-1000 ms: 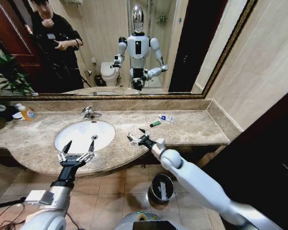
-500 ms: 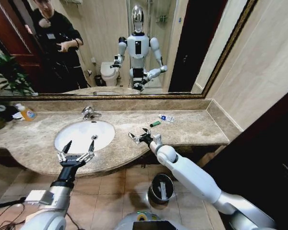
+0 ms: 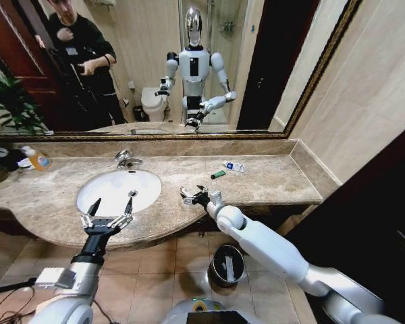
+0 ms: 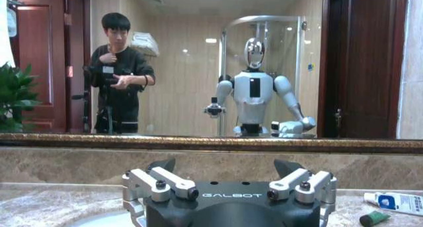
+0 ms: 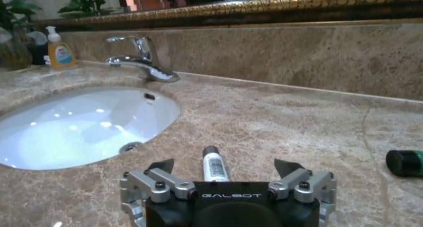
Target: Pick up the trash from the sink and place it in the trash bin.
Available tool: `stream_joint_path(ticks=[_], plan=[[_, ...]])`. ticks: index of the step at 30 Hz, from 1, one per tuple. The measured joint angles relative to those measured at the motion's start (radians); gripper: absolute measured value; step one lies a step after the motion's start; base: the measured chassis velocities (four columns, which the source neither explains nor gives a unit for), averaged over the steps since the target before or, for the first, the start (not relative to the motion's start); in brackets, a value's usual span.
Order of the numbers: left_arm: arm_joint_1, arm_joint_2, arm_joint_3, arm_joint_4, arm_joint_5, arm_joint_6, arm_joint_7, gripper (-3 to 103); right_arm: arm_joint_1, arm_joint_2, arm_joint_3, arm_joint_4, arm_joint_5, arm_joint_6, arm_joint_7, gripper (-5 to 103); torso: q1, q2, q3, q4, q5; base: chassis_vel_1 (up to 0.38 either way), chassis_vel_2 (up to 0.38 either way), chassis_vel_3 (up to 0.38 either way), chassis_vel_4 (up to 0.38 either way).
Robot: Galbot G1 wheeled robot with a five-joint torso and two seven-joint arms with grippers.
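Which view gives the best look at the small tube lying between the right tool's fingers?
The right wrist view: the small tube lies on the marble, centred ahead of the open right tool. In the head view the right tool partly hides it.
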Motion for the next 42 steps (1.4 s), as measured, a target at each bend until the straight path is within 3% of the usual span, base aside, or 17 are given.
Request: stream_joint_path(ticks=[7, 10, 15, 17, 19, 22, 24, 28, 30, 31, 32, 39, 42], plan=[[0.000, 0.000, 0.000, 0.000, 0.000, 0.000, 0.000, 100, 0.004, 0.003, -0.022, -0.020, -0.001, 0.010, -0.008, 86, 0.000, 0.000, 0.000, -0.0001, 0.0000, 0.000, 0.000, 0.000, 0.000], [0.000, 0.000, 0.000, 0.000, 0.000, 0.000, 0.000, 100, 0.004, 0.005, -0.027, -0.027, -0.002, 0.011, -0.008, 74, 0.000, 0.000, 0.000, -0.0001, 0.0000, 0.000, 0.000, 0.000, 0.000], [0.000, 0.000, 0.000, 0.000, 0.000, 0.000, 0.000, 100, 0.004, 0.005, -0.029, -0.032, -0.003, 0.009, -0.003, 68, 0.000, 0.000, 0.000, -0.0001, 0.0001, 0.000, 0.000, 0.000, 0.000], [0.000, 0.000, 0.000, 0.000, 0.000, 0.000, 0.000, 100, 0.009, 0.004, -0.030, -0.038, -0.003, 0.013, 0.001, 56, 0.000, 0.000, 0.000, -0.0001, 0.0001, 0.000, 0.000, 0.000, 0.000], [0.000, 0.000, 0.000, 0.000, 0.000, 0.000, 0.000, 100, 0.010, 0.004, -0.030, -0.038, -0.003, 0.013, 0.001, 56, 0.000, 0.000, 0.000, -0.0001, 0.0001, 0.000, 0.000, 0.000, 0.000], [0.000, 0.000, 0.000, 0.000, 0.000, 0.000, 0.000, 100, 0.016, 0.001, -0.031, -0.044, -0.004, 0.018, -0.007, 44, 0.000, 0.000, 0.000, -0.0001, 0.0001, 0.000, 0.000, 0.000, 0.000], [0.000, 0.000, 0.000, 0.000, 0.000, 0.000, 0.000, 100, 0.016, 0.001, -0.031, -0.046, -0.005, 0.018, -0.012, 44, 0.000, 0.000, 0.000, -0.0001, 0.0001, 0.000, 0.000, 0.000, 0.000], [0.000, 0.000, 0.000, 0.000, 0.000, 0.000, 0.000, 100, 0.015, 0.008, -0.033, -0.048, -0.015, 0.026, -0.017, 27, 0.000, 0.000, 0.000, -0.0001, 0.0001, 0.000, 0.000, 0.000, 0.000], [0.000, 0.000, 0.000, 0.000, 0.000, 0.000, 0.000, 100, 0.015, 0.009, -0.033, -0.048, -0.017, 0.029, -0.017, 27, 0.000, 0.000, 0.000, -0.0001, 0.0002, 0.000, 0.000, 0.000, 0.000], [0.000, 0.000, 0.000, 0.000, 0.000, 0.000, 0.000, 100, 0.015, 0.009, -0.032, -0.043, -0.026, 0.037, -0.016, 19, 0.000, 0.000, 0.000, -0.0001, 0.0002, 0.000, 0.000, 0.000, 0.000], [0.000, 0.000, 0.000, 0.000, 0.000, 0.000, 0.000, 100, 0.015, 0.009, -0.032, -0.043, -0.026, 0.037, -0.016, 19, 0.000, 0.000, 0.000, -0.0001, 0.0002, 0.000, 0.000, 0.000, 0.000], [0.000, 0.000, 0.000, 0.000, 0.000, 0.000, 0.000, 100, -0.002, -0.031, 0.026, 0.084, -0.039, 0.038, -0.009, 3, 0.000, 0.000, 0.000, -0.0001, 0.0001, 0.000, 0.000, 0.000, 0.000], [0.000, 0.000, 0.000, 0.000, 0.000, 0.000, 0.000, 100, -0.023, -0.054, 0.062, 0.148, -0.029, 0.027, -0.004, 2, 0.000, 0.000, 0.000, 0.0001, 0.0002, 0.000, 0.000, 0.000, 0.000]])
